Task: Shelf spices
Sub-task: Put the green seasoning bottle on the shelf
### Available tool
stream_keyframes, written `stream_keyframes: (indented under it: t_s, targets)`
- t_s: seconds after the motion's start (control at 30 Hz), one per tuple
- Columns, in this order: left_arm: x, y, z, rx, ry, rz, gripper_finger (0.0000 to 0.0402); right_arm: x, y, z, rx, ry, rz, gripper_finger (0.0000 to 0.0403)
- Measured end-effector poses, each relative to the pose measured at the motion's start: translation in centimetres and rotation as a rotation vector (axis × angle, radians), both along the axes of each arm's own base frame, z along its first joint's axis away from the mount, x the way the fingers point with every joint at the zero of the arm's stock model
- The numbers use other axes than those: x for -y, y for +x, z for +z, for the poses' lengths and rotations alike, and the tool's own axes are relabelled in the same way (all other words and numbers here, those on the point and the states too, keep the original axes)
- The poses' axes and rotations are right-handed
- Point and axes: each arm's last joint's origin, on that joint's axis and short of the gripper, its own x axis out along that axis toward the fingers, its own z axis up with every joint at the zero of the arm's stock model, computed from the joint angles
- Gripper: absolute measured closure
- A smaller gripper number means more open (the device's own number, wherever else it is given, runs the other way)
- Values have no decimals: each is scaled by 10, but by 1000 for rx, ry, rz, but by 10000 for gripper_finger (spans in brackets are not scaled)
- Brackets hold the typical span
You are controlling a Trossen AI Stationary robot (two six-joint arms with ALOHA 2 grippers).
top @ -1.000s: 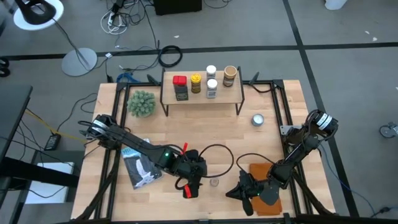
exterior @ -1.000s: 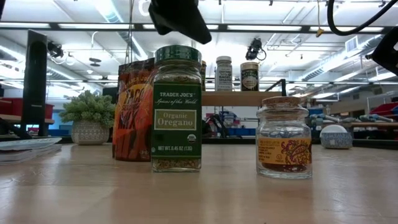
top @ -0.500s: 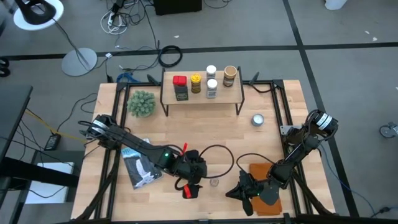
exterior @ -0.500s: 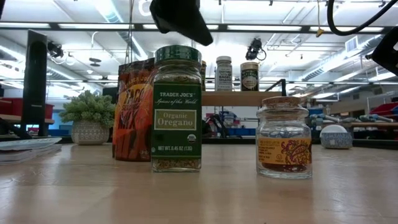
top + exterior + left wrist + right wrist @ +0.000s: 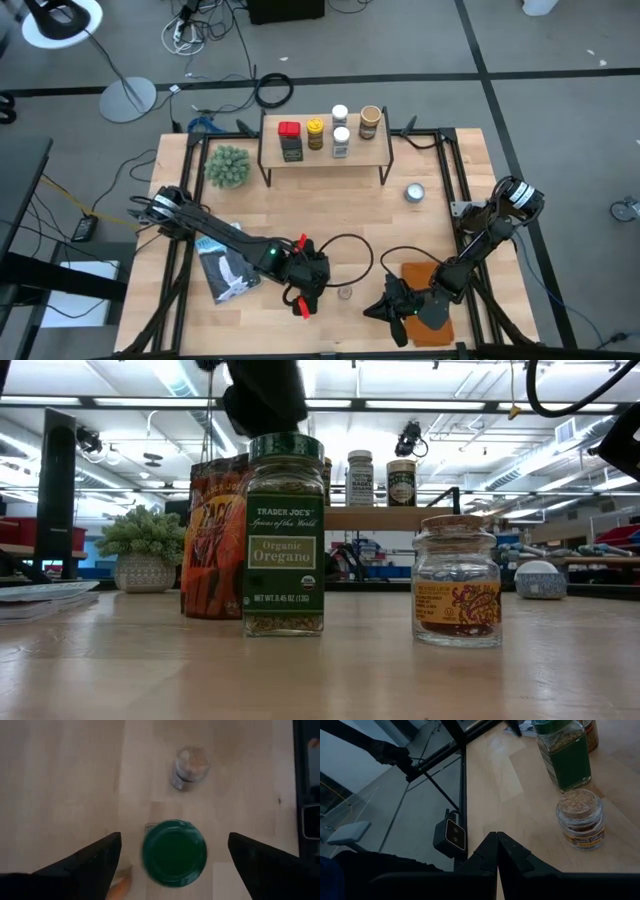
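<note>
At the lower middle of the high view, the left end effector (image 5: 303,291) hangs spread wide above the oregano jar (image 5: 285,533), not touching it. The jar stands upright on the surface (image 5: 120,660), green lid up, beside a cork-topped jar (image 5: 457,580). The right end effector (image 5: 497,851) is closed, empty.

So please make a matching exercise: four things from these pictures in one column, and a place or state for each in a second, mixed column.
Things:
1. oregano jar
2. cork-topped jar
3. left gripper
4. right gripper

Places or states:
A. shut, near the table's front edge
B. open, above a green lid
C. right of the oregano in the low view
D. standing under the open fingers

Pairs: 1-D, 2-C, 3-B, 4-A
</note>
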Motion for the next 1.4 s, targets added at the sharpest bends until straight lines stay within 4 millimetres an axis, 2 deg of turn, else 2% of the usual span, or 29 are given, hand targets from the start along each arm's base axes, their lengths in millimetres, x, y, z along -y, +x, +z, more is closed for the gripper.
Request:
stream_keyframes:
  t_s: [0.17,0.4,1.07,1.4]
  targets:
    - [0,2,-8,-42,-13,-19,33,0,0,0,3,3,0,396]
    - [-1,2,-8,-41,-6,-21,52,0,0,0,0,0,-1,396]
    - [-1,3,-12,-44,16,-10,170,0,0,0,-1,-2,-1,396]
    - [-1,3,-12,-46,11,-13,178,0,0,0,0,-2,-1,396]
